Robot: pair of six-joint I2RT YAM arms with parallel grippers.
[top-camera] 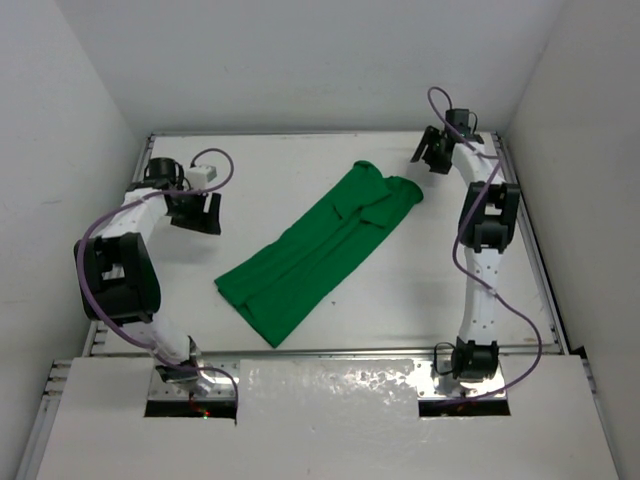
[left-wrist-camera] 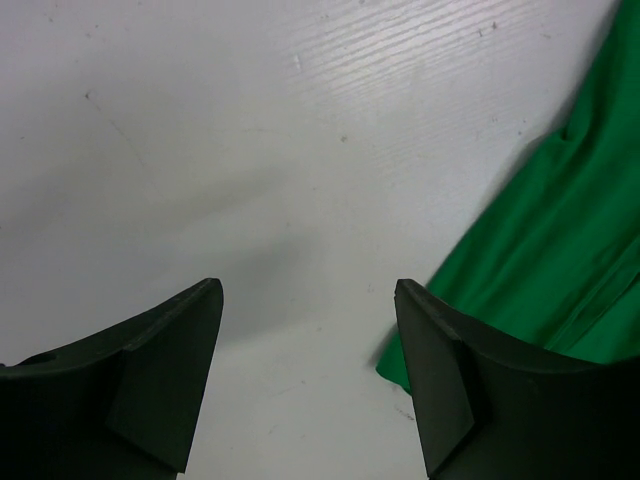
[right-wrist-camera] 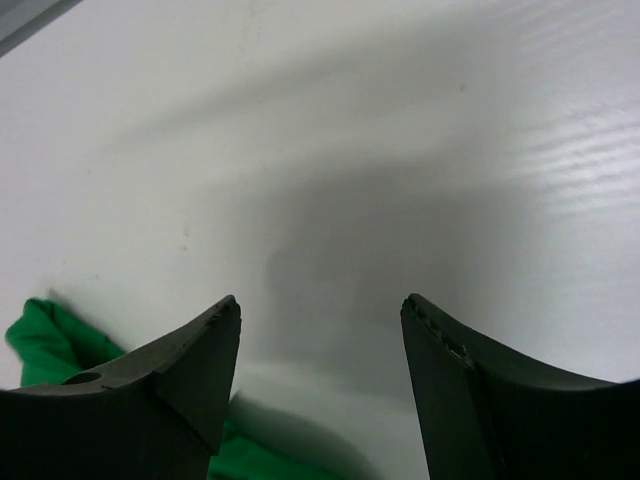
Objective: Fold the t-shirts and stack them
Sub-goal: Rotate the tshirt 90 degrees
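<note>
- We see the green t-shirt (top-camera: pixel 318 252) lying as a long, narrow strip, set diagonally across the middle of the worktop (top-camera: pixel 300 170), from near the front edge toward the far right corner.
- Our left gripper (top-camera: pixel 196 212) is near the far left corner, jaws spread and empty, apart from the cloth.
- Our right gripper (top-camera: pixel 432 155) is at the far right corner, just beside the shirt's far end, jaws spread and empty.

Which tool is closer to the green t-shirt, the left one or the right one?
Right. The right tool hangs just beyond the far end of the t-shirt. The left tool is off its left side, across a wider gap.
</note>
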